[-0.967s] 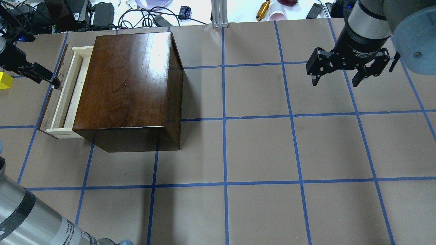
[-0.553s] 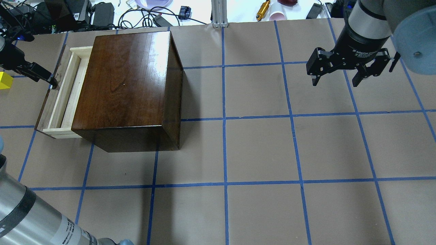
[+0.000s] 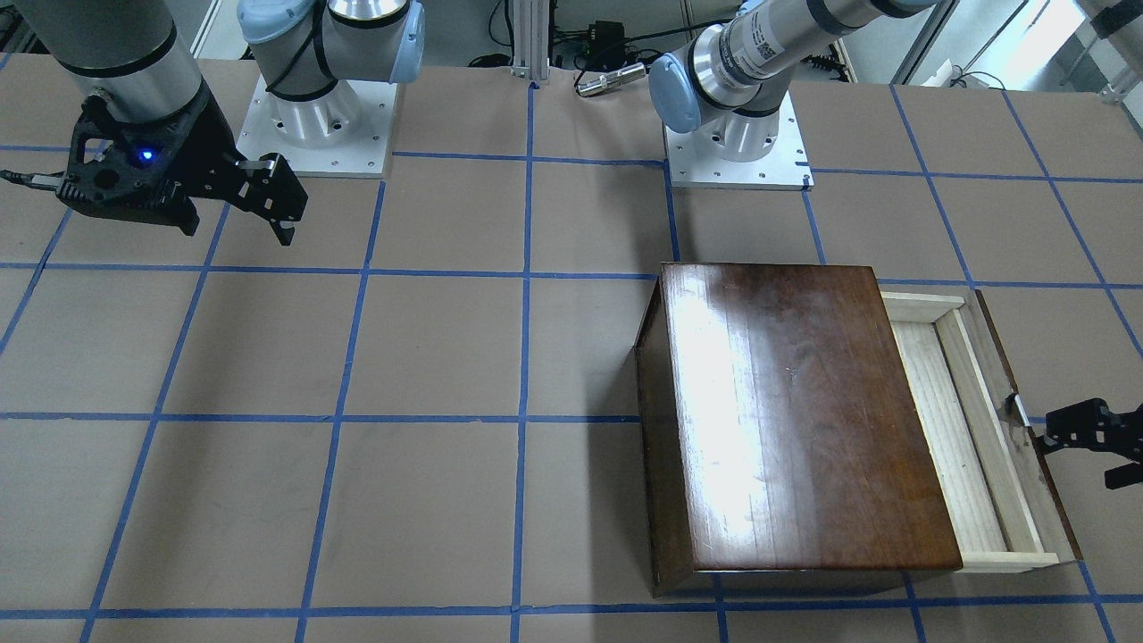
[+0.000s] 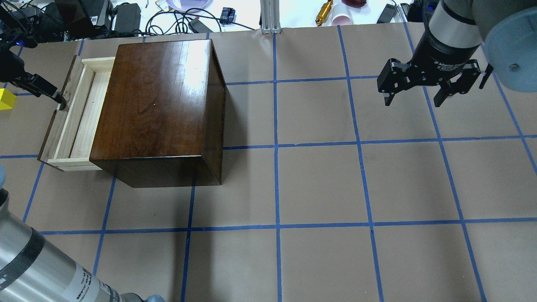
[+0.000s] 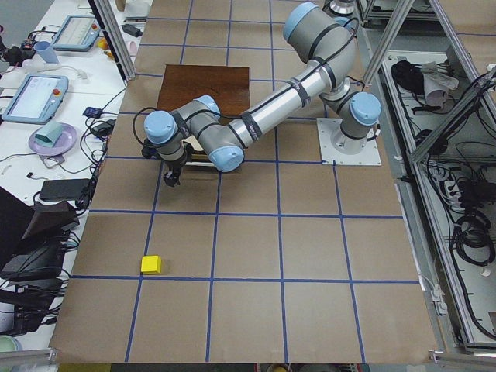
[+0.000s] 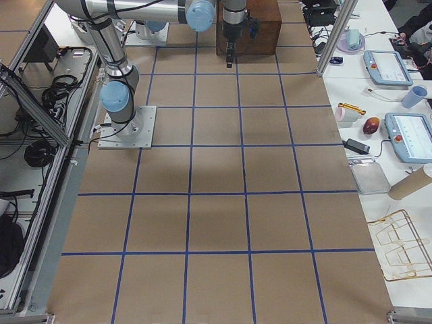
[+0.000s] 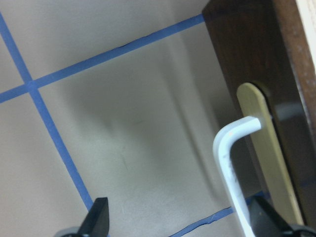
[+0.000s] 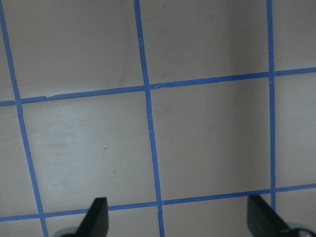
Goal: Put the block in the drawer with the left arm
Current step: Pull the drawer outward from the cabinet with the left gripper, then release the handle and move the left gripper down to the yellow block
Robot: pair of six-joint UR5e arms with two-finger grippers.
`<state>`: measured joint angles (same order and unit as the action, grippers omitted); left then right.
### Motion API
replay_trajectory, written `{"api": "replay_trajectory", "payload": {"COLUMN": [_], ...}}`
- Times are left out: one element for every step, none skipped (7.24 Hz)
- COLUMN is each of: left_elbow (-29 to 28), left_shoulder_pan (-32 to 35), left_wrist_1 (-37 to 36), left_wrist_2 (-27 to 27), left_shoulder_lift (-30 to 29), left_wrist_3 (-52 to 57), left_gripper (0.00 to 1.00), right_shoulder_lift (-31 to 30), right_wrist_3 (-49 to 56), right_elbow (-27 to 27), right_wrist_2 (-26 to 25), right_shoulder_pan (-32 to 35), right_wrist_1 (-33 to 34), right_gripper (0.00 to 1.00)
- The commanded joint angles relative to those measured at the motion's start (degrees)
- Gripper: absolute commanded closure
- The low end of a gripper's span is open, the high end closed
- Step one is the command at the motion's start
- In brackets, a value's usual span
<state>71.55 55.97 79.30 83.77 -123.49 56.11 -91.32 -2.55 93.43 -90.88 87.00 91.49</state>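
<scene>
The yellow block (image 4: 6, 99) lies on the table at the far left edge, also in the exterior left view (image 5: 151, 264), apart from everything. The drawer (image 4: 79, 113) stands partly pulled out of the dark-brown wooden box (image 4: 159, 105), its pale tray empty (image 3: 960, 429). My left gripper (image 4: 50, 94) is open at the drawer's front panel. In the left wrist view (image 7: 180, 222) the metal pull (image 7: 232, 163) sits just inside one finger. My right gripper (image 4: 413, 100) is open and empty, above the table at the far right.
Cables, chargers and cups lie on the white bench (image 4: 176, 16) beyond the table's far edge. Both arm bases (image 3: 312, 116) stand at the robot's side of the table. Blue tape lines grid the brown table top (image 4: 319, 184).
The drawer has slid further out to the left, and my left gripper has moved left with its front panel. The right arm has not moved.
</scene>
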Motion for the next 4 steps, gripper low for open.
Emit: {"api": "replay_trajectory", "payload": {"left_elbow": [-0.5,-1.4,-3.2,-6.7], "left_shoulder_pan": [-0.5,-3.0,-5.0,-6.8], "left_wrist_1": [1.2,1.1,0.7,0.3], "left_wrist_2": [0.2,0.1,0.3,1.0], "left_shoulder_lift": [2.6,3.0,2.6,0.5], "left_wrist_3": [0.0,-0.6,-0.7,-0.6], "left_gripper": [0.00,0.00,0.00,0.00], "right_shoulder_lift": [0.0,0.0,0.0,0.0], "right_wrist_3": [0.0,0.0,0.0,0.0], "right_elbow": [0.1,0.0,0.0,0.0], "right_wrist_2": [0.0,0.0,0.0,0.0], "right_shoulder_pan": [0.0,0.0,0.0,-0.1], "right_wrist_1": [0.0,0.0,0.0,0.0], "right_gripper": [0.00,0.00,0.00,0.00]}}
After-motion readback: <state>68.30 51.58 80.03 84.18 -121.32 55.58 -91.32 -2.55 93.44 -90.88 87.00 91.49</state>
